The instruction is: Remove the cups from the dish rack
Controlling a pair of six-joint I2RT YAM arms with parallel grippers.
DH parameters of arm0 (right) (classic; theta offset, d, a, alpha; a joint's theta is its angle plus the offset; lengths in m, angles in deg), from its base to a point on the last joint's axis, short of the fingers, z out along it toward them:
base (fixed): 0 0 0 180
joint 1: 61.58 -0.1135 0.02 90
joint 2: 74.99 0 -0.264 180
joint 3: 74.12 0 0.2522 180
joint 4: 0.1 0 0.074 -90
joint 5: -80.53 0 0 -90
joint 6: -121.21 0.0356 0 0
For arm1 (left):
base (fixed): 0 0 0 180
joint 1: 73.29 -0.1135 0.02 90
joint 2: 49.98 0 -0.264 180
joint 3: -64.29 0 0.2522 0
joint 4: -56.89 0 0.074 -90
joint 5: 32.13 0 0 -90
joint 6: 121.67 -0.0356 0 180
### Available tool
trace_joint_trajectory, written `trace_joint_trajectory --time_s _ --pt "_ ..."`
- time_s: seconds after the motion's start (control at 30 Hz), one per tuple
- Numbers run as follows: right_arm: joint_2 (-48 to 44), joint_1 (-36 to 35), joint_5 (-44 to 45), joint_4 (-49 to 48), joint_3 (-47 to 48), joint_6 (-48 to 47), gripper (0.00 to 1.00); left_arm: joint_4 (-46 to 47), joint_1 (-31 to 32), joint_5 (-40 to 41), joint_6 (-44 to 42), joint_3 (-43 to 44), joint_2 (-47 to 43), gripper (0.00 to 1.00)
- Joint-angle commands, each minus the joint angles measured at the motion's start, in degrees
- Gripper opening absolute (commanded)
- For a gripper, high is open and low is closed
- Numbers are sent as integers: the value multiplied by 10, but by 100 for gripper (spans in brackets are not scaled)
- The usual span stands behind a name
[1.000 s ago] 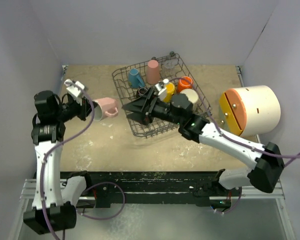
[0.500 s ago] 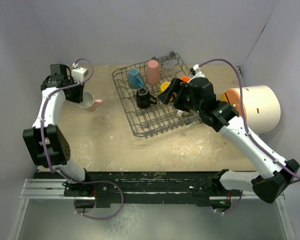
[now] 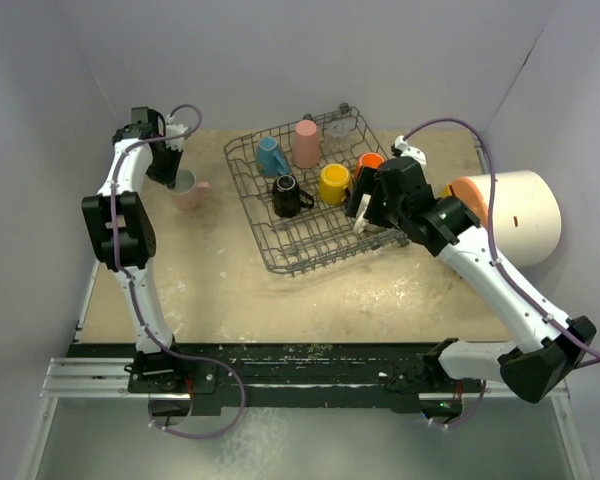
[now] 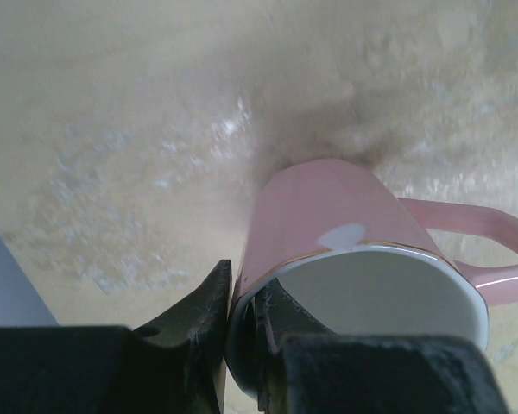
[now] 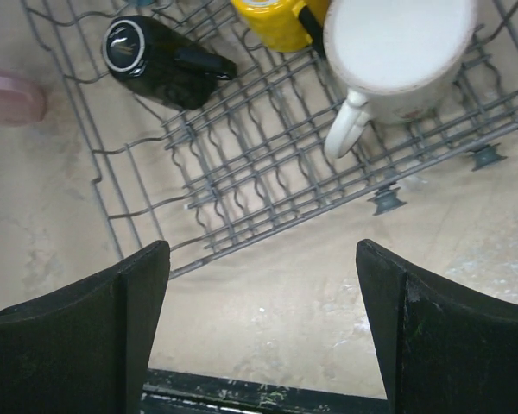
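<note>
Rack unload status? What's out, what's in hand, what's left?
Done: the pale pink mug is out of the rack, to its left. In hand: left gripper shut on its rim, not released. The right gripper hangs open near the cream mug. Left in the rack, seven: cream mug, blue mug, pink tumbler, glass, black mug, yellow mug, orange mug.

In the rack (image 3: 290, 262) the near left part is bare wire, open from above. Its far half is crowded: blue mug (image 3: 271, 157), tumbler (image 3: 306, 143), black mug (image 3: 285, 193) and yellow mug (image 3: 333, 183) stand close together. The table (image 3: 210, 270) between rack and pink mug (image 3: 190, 190) lies open. A white cylinder (image 3: 520, 215) blocks the right side.
</note>
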Motion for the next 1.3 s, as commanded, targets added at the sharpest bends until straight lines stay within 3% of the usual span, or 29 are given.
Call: trace_joint_trajectory --time_s 0.0,0.23,0.43,0.6,0.77,0.87,1.03,1.27 --pt "17 10 54 25 23 -27 90 -3 6 11 14 118 45 0" --pt "82 20 96 21 19 -34 86 -3 8 31 21 207 118 0" --pt "150 22 142 13 27 4 81 1 8 30 21 216 124 29" --pt "213 22 184 12 52 50 74 43 8 35 20 180 81 40" --pt "272 20 226 17 82 76 68 50 8 35 20 169 44 59" --pt "294 20 236 13 83 90 64 49 6 37 17 162 12 79" --pt "325 20 251 8 79 101 59 72 5 37 -8 127 -68 99" --pt "356 6 288 -1 72 120 50 56 4 -13 -21 28 -211 99"
